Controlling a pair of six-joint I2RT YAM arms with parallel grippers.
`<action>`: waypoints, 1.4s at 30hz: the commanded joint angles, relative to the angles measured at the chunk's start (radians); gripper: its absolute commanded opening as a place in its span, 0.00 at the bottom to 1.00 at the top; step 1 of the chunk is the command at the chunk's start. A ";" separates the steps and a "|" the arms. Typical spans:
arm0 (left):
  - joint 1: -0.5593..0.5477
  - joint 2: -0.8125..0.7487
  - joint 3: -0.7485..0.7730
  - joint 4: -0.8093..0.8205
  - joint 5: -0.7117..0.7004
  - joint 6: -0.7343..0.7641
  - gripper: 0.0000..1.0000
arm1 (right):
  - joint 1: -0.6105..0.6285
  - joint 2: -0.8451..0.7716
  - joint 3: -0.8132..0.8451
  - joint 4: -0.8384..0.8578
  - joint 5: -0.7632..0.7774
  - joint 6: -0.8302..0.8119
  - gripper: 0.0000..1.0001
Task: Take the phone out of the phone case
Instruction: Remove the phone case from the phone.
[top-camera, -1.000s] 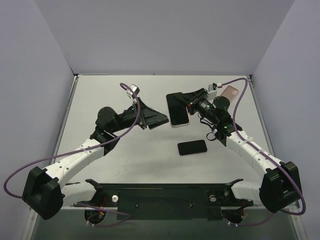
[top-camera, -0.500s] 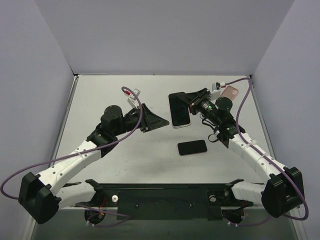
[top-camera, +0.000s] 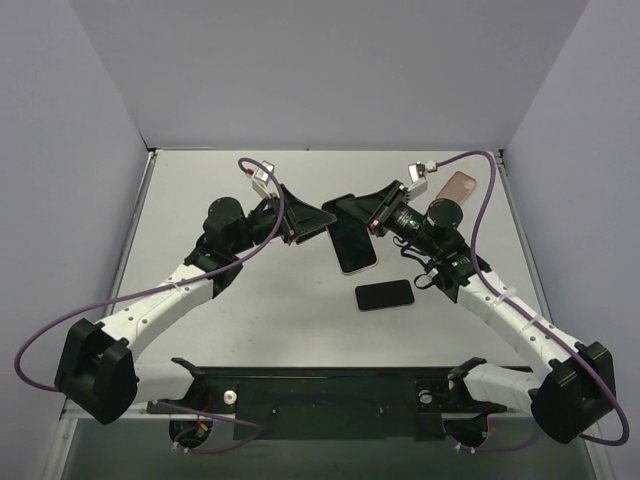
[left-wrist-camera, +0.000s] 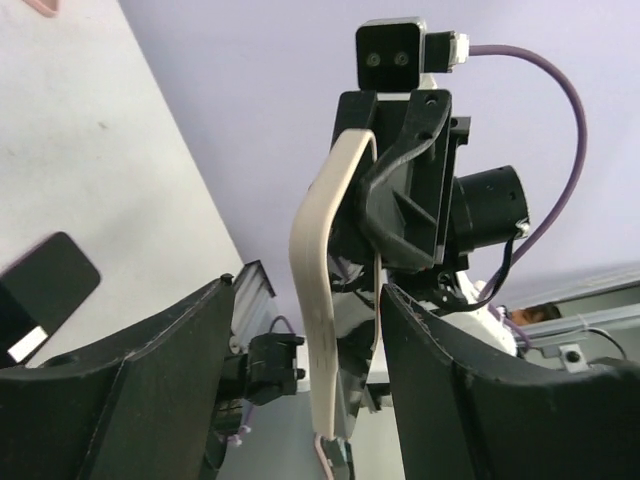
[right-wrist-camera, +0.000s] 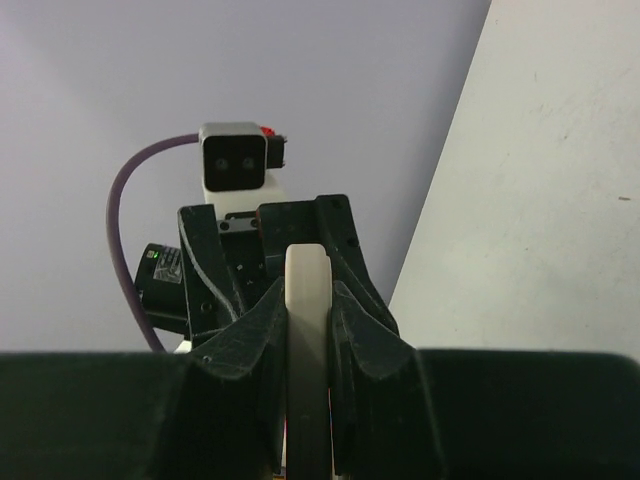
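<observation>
Two grippers faced each other above the middle of the worktop (top-camera: 280, 325), with the phone case (left-wrist-camera: 312, 300) between them and lifted off the surface. The right gripper (right-wrist-camera: 307, 300) was clamped tight on one end of the case; in the right wrist view its dark fingers (right-wrist-camera: 262, 320) pressed on both faces of the pale, cream-coloured edge. The left gripper (top-camera: 325, 218) stood with its jaws spread wide. In the left wrist view its two fingers (left-wrist-camera: 150, 380) sat on either side of the case's thin edge, with a gap showing on each side, so it had hold of nothing.

From the top view the phone (top-camera: 350, 243) showed as a dark screen inside the pale rim of the case, still seated in it. The pair hung tilted, one end up at the right gripper and the other end lower and nearer the arm bases.

On the worktop, a second phone (top-camera: 385, 295), black and face up, lay flat nearer the bases, just apart from the held case. A pink item (top-camera: 458, 186) lay near the far right corner, well apart from both; whether it was a case or a phone I could not tell.
</observation>
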 joint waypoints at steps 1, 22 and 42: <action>-0.001 0.037 0.020 0.277 0.067 -0.135 0.68 | 0.038 -0.028 0.076 0.097 -0.010 -0.043 0.00; 0.192 0.022 0.103 0.195 0.391 -0.110 0.00 | -0.013 -0.048 0.257 -0.622 -0.447 -0.520 0.60; 0.233 0.022 0.131 0.294 0.411 -0.279 0.00 | 0.126 -0.005 0.237 -0.608 -0.565 -0.585 0.24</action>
